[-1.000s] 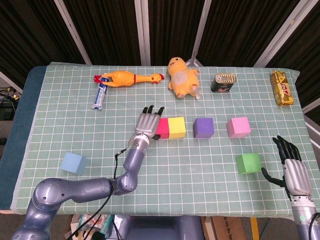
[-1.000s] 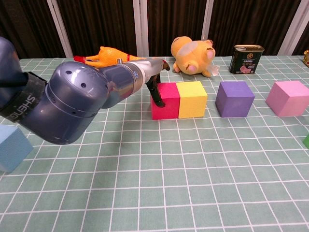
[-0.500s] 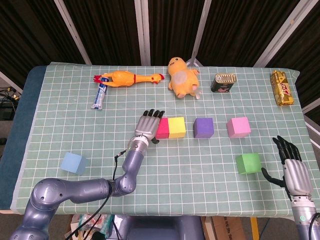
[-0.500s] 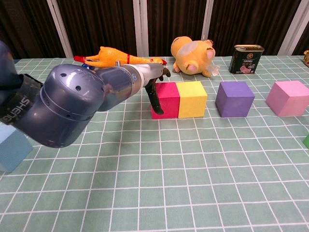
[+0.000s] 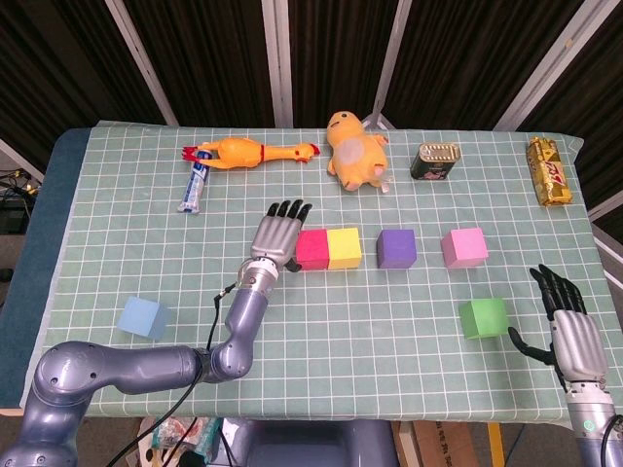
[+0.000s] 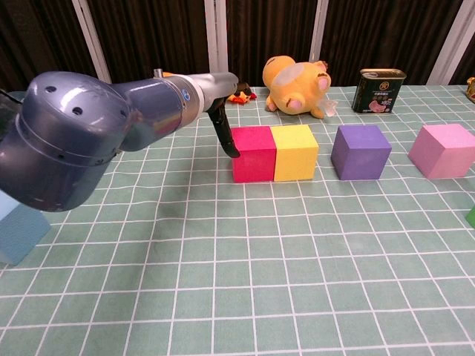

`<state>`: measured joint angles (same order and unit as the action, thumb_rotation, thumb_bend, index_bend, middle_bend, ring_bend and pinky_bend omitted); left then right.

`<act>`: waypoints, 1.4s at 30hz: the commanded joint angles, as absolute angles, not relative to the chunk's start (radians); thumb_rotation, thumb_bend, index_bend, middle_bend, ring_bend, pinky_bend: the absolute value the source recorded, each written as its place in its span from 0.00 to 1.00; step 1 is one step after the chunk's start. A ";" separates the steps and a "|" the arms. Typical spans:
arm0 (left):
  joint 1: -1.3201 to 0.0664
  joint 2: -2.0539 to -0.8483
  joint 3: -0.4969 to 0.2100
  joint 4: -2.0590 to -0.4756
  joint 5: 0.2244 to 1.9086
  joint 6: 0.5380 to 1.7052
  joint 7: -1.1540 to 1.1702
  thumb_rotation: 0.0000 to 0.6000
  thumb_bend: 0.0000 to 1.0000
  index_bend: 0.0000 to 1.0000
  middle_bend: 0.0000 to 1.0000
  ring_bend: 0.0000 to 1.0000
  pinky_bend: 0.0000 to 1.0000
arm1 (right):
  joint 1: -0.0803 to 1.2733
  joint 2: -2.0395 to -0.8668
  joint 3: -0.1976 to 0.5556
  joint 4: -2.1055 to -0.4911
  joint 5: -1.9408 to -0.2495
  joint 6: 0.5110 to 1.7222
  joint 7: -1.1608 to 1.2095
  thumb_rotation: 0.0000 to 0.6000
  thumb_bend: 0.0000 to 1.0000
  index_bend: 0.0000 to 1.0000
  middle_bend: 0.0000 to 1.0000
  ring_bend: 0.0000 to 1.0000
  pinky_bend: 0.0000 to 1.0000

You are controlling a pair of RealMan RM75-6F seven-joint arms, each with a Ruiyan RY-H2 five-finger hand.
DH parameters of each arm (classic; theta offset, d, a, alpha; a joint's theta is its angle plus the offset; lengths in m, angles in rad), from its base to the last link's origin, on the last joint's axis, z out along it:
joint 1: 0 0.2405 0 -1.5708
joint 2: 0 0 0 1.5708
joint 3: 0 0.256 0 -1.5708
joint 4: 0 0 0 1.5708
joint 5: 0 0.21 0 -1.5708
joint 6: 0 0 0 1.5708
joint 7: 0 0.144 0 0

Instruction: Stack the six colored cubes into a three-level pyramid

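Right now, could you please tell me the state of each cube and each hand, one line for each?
red cube: on table, touching yellow cube.
yellow cube: on table.
purple cube: alone, unstacked.
pink cube: alone, unstacked.
green cube: alone, near right hand.
blue cube: alone, far left.
left hand: open, beside red cube.
right hand: open, holding nothing.

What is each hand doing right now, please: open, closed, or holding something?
Left hand: open, fingers spread, holding nothing, just left of the red cube.
Right hand: open, fingers apart, empty, right of the green cube.
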<state>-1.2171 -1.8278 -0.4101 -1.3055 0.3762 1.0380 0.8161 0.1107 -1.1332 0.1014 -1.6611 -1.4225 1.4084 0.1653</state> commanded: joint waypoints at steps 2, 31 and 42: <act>-1.201 -1.789 -0.407 -1.358 0.361 1.059 0.831 1.00 0.07 0.00 0.04 0.00 0.06 | 0.111 -1.133 0.101 -1.662 -1.422 1.408 0.164 1.00 0.33 0.00 0.00 0.00 0.00; -1.102 -1.662 -0.293 -1.559 0.276 1.073 0.841 1.00 0.07 0.00 0.14 0.01 0.07 | 0.111 -1.132 0.100 -1.671 -1.415 1.400 0.153 1.00 0.33 0.00 0.00 0.00 0.00; -1.124 -1.701 -0.291 -1.539 0.269 1.070 0.837 1.00 0.09 0.00 0.14 0.01 0.08 | 0.111 -1.130 0.101 -1.672 -1.413 1.399 0.158 1.00 0.33 0.00 0.00 0.00 0.00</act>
<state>-1.1227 -1.6999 -0.2915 -1.5401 0.2697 1.0694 0.8371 0.1112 -1.1305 0.1012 -1.6719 -1.4126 1.3988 0.1581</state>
